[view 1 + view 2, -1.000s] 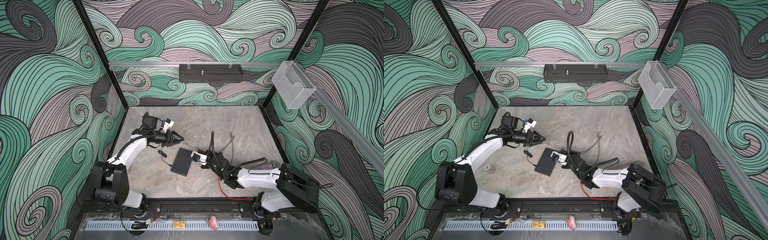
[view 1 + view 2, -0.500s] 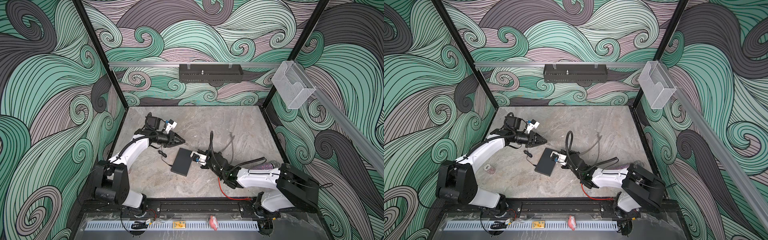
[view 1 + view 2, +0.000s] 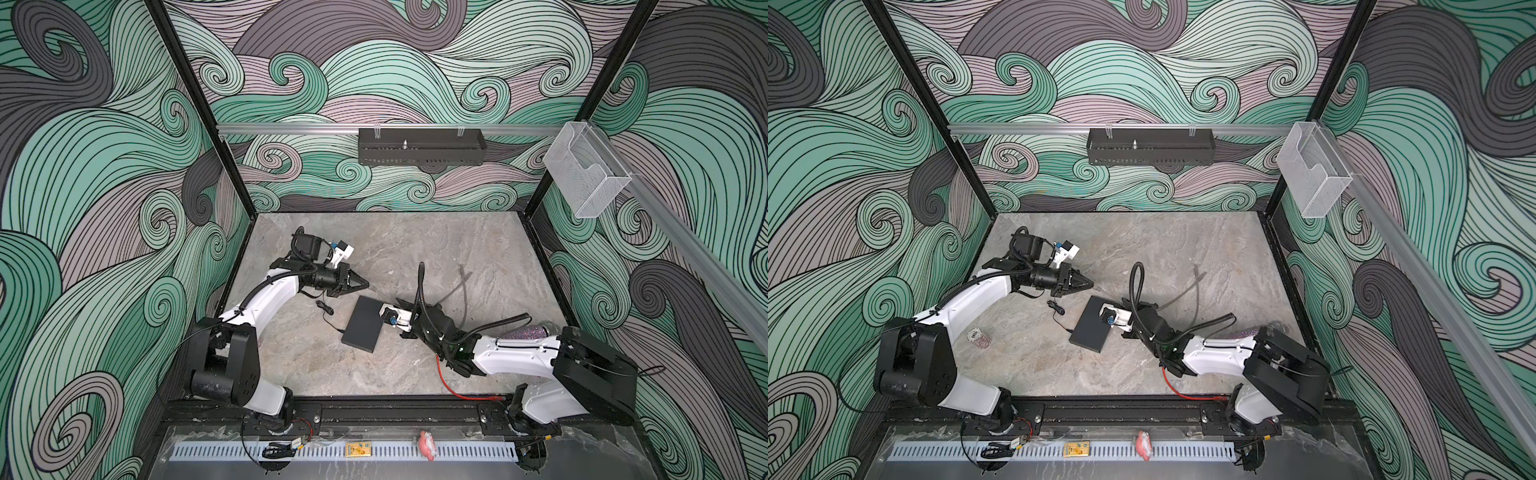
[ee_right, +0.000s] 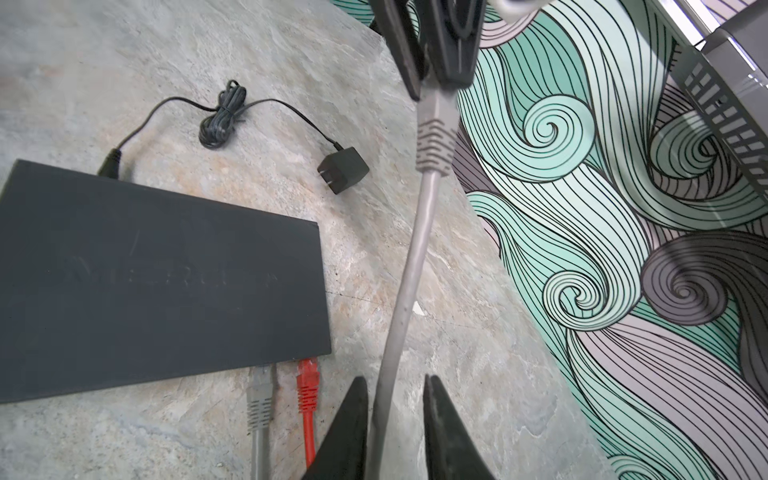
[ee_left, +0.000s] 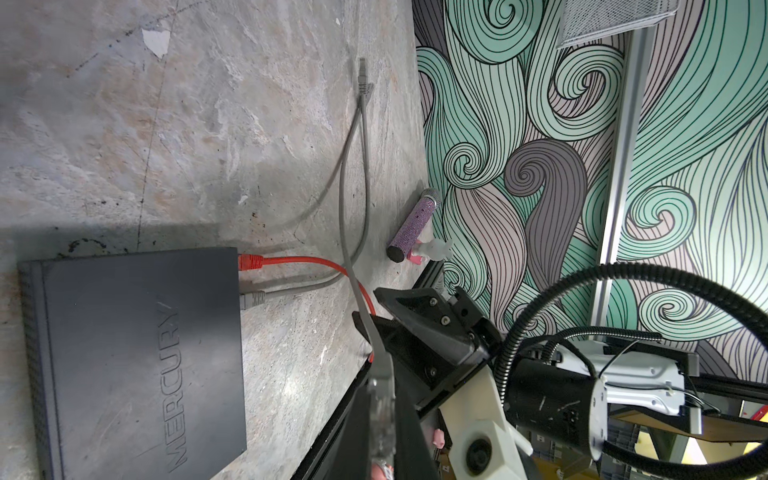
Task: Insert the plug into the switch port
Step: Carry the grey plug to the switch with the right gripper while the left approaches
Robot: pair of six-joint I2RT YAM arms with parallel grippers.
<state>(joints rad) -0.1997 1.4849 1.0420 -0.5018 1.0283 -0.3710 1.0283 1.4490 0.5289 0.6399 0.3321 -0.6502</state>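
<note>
The switch lies flat on the table, a thin black box marked MERCURY. A red plug and a grey plug sit in ports on one edge. My left gripper is shut on the plug of a grey cable, above the table behind the switch. The cable runs down between the fingers of my right gripper, which is open with gaps on both sides.
A black adapter cube with a thin coiled cord lies behind the switch. The grey cable loops across the table to a loose grey plug. A glittery purple cylinder lies by the right wall. A red cable trails to the front rail.
My left gripper has closed on the plug and shifted slightly toward the switch. My right gripper has opened and let go of the grey cable.
</note>
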